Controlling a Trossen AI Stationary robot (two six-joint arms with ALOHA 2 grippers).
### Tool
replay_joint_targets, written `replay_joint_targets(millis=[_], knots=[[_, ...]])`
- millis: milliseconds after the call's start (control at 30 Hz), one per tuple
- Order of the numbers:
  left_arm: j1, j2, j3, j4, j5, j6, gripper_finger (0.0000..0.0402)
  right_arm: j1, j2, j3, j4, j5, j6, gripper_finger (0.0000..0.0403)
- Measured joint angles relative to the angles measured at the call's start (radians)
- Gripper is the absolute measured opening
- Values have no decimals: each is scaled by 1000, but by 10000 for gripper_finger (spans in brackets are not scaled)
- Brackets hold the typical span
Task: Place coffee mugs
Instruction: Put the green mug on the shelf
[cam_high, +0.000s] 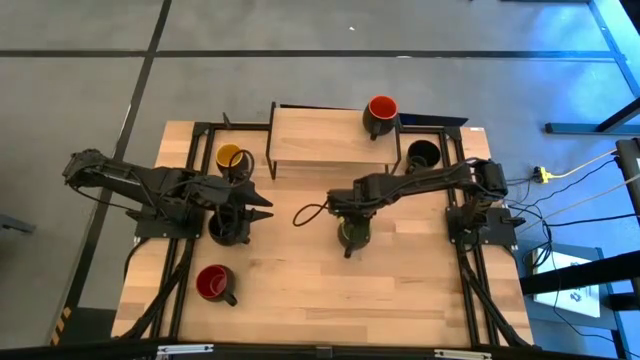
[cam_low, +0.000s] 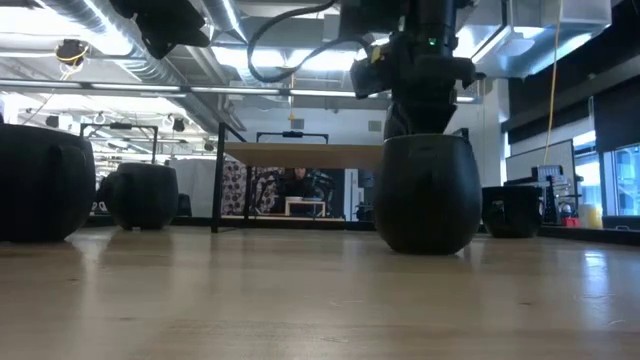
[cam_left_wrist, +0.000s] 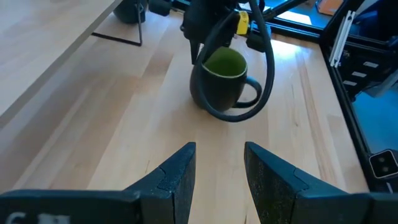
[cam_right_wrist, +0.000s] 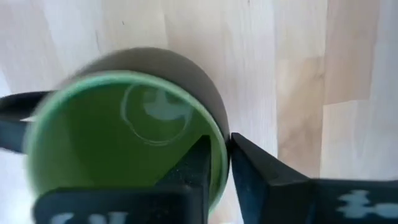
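Straddling the green mug's (cam_right_wrist: 124, 143) rim on the table (cam_high: 400, 290), my right gripper (cam_right_wrist: 221, 171) pinches its wall while my left gripper (cam_left_wrist: 219, 177) waits agape.

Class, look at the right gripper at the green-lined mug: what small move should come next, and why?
Probably open the right gripper wider and lift clear: the green-lined mug stands upright on the table, its rim between the fingers.
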Motion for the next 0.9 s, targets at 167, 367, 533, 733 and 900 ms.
replay_joint_targets(millis=[167,367,533,733,900], knots=[[0,0,0,0,0,1,132,0,0,66,-53,9,74,110],[0,0,0,0,0,1,131,12,-3,187,-217,-27,267,172],[0,0,0,0,-6,1,131,105,-40,217,-231,-35,481,194],[0,0,0,1,-11,-1,131,286,-45,214,-229,59,824,190],[0,0,0,6,-12,-8,131,443,-30,214,-143,235,1140,187]])
